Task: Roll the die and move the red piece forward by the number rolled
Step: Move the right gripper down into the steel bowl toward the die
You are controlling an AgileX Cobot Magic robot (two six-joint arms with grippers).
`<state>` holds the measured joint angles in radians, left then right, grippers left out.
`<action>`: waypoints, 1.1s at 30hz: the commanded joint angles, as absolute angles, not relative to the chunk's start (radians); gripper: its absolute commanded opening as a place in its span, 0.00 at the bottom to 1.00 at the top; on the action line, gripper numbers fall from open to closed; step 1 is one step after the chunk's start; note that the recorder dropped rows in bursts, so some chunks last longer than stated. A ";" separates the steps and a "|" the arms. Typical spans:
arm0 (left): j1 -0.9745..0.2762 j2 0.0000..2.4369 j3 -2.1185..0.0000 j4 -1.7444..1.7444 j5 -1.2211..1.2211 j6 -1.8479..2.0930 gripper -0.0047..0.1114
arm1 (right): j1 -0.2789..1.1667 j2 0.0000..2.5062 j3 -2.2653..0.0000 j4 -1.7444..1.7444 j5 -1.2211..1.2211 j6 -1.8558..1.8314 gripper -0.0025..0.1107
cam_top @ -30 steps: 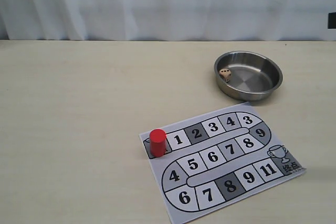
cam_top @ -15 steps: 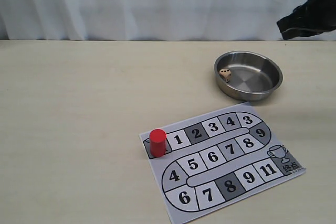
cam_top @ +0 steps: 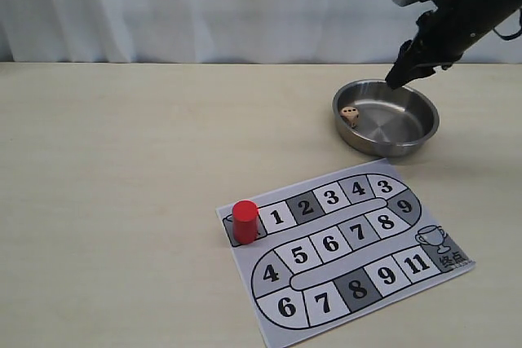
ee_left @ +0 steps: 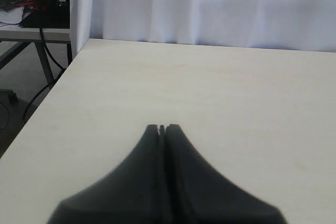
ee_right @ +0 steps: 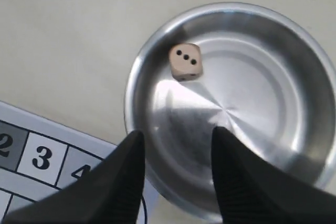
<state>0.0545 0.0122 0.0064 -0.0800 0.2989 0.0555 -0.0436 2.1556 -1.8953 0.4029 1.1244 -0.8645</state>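
– Die (cam_top: pixel 349 115) first: where does it sit?

– Inside the steel bowl (cam_top: pixel 424 138), close against the wall at the bowl's 9 o'clock in the exterior view. The right wrist view shows three pips on its upper face.

– Which tool is nearest?

– The right tool (cam_top: pixel 397 77) hangs over the bowl's far rim, about 12 o'clock. From it the die lies toward 8 o'clock and lower down. Its fingers are spread, with nothing between them. The gap looks wider than the die (a cube, so no long axis to line up with). I judge that the approach angle matters little, though the wall so close beside it leaves scant room for one finger.

– And the other arm?

– The left tool (ee_left: pixel 162 127) has its fingers pressed together, holding nothing, over bare worktop (cam_top: pixel 122 201). It does not appear in the exterior view, so the right arm is plainly the nearer.

– The red piece?

– The red piece (cam_top: pixel 245 221) stands upright on the start square at the 9 o'clock end of the numbered board (cam_top: pixel 342 250), just beside square 1. It is toward 7 o'clock from the bowl and well apart from it.

– Surface and room?

– The worktop is pale, flat and matt. The polished steel will probably let the die skate if nudged. The board looks like a thin printed sheet, so it may shift. A white curtain (cam_top: pixel 245 6) closes the scene at 12 o'clock.
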 commanded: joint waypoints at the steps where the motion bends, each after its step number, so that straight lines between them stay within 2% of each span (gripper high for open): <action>1: 0.047 0.012 0.000 -0.080 0.286 0.056 0.04 | -0.043 2.246 -2.006 0.497 1.193 -0.981 0.37; 12: 0.047 0.012 0.000 -0.080 0.286 0.056 0.04 | -0.043 2.396 -2.080 0.508 1.149 -1.136 0.38; 17: 0.047 0.012 0.000 -0.080 0.286 0.056 0.04 | -0.043 2.447 -2.080 0.528 1.059 -1.188 0.49; 26: 0.047 0.012 0.000 -0.080 0.286 0.056 0.04 | -0.043 2.481 -2.080 0.659 0.939 -1.203 0.49; 33: 0.047 0.012 0.000 -0.080 0.286 0.056 0.04 | -0.043 2.495 -2.080 0.673 0.949 -1.181 0.49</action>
<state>0.0545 0.0122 0.0064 -0.0800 0.2989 0.0555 -0.0436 2.4874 -2.0734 0.6649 0.9434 -1.1853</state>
